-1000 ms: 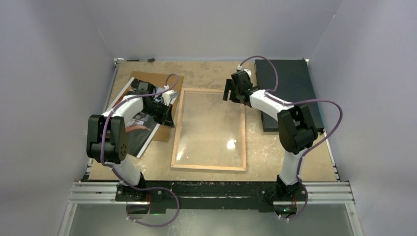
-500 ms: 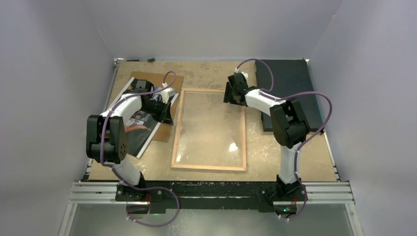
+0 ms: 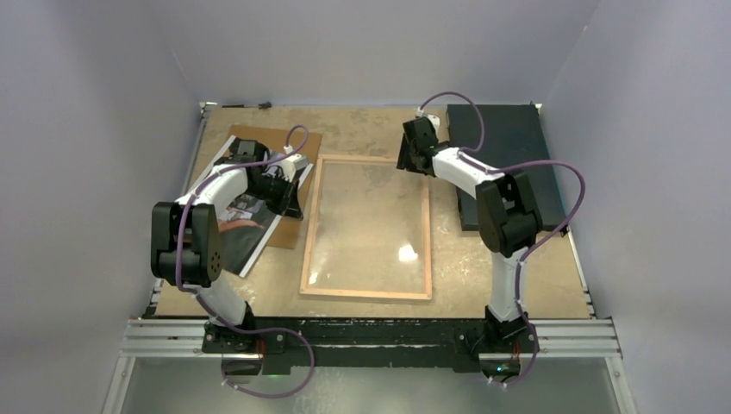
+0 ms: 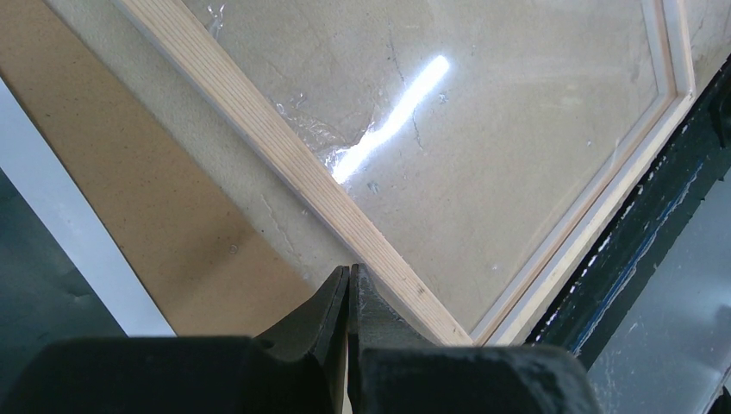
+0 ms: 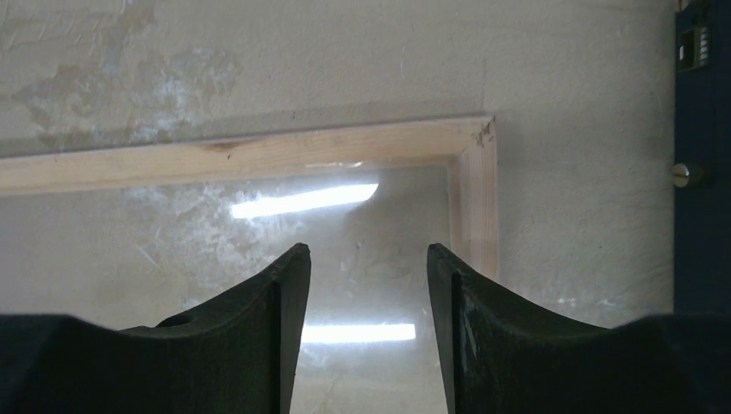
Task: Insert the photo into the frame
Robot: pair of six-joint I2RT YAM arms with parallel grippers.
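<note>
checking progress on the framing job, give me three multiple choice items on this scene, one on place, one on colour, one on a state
1. Where does the photo lie relative to the frame?
A inside it
B to its left, on the brown board
C to its right

2. What colour is the frame's upward side?
A black
B light wood
C red

3. How is the right gripper?
A shut on the photo
B shut on the frame
C open, empty

Answers: B, the top view shows the photo left of the frame, on the board; B, pale wood rails show in every view; C, its jaws stand apart over the frame's far right corner with nothing between them.
</note>
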